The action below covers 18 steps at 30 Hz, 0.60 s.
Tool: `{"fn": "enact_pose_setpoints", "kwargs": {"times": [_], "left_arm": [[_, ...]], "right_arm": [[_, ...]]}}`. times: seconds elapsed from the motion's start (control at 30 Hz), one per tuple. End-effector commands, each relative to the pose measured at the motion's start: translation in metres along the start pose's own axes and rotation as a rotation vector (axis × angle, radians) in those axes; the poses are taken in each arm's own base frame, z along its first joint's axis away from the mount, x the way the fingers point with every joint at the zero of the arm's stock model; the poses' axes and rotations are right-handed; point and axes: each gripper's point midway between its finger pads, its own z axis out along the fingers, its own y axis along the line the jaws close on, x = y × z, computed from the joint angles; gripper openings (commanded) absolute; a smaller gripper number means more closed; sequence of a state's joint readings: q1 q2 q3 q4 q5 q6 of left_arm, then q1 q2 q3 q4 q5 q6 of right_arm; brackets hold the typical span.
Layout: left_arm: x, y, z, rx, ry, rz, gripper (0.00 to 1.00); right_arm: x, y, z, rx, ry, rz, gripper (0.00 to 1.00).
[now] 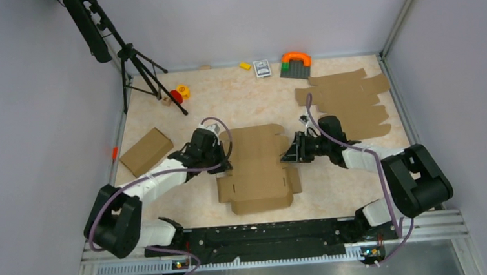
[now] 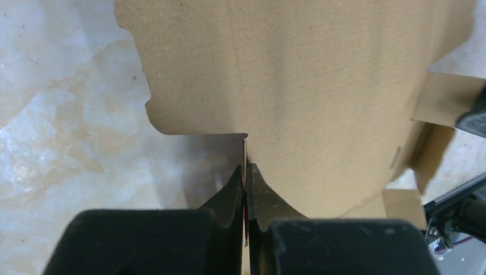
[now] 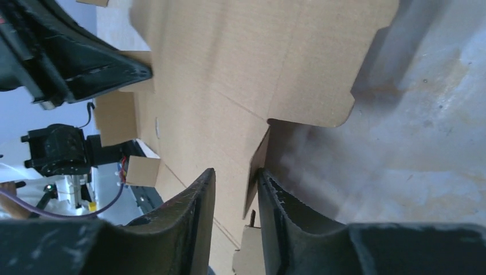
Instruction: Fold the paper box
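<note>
- A closed cardboard box (image 1: 146, 151) lies on the left part of the table (image 1: 239, 105). What it holds cannot be seen.
- A pile of cardboard sheets (image 1: 348, 101) lies flat at the far right of the table, close behind the right arm and apart from the sheet in the middle.
- Along the far edge sit an orange arch (image 1: 295, 57) on a grey baseplate (image 1: 291, 71), a small card pack (image 1: 262, 68) just beside it, and a yellow block (image 1: 245, 65).
- A black tripod (image 1: 142, 70) stands at the far left, with red and yellow toy pieces (image 1: 178, 93) beside one of its legs.
- The paper box (image 1: 256, 175) lies in the middle of the table, between the two arms. It is a plain brown die-cut sheet, mostly flat, with crease lines, notched edges and small side flaps.
- The left pincer (image 2: 246, 169) is at the sheet's left edge, clenched on a thin flap that stands upright there.
- The right pincer (image 3: 235, 175) is at the sheet's right edge. Its jaws stand apart on either side of an upright flap, which sits against one finger with a gap to the other, so it is not gripped.
</note>
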<state>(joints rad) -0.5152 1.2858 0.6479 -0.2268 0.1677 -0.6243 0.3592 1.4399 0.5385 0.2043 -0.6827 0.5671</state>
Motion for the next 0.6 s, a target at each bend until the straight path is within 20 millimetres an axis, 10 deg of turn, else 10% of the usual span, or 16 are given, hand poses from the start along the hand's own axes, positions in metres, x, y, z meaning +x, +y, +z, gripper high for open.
{"fn": "enact_pose_setpoints", "kwargs": {"times": [0.0,0.57], "left_arm": [[-0.009,-0.008,0.012,0.0,0.032,0.017,0.0],[0.002,-0.007,0.035,-0.076,0.149,0.036,0.0]], "right_arm": [[-0.012,0.023,0.0,-0.082,-0.035,-0.061,0.31],[0.003,-0.002,0.036,-0.016,0.065,0.02,0.17]]}}
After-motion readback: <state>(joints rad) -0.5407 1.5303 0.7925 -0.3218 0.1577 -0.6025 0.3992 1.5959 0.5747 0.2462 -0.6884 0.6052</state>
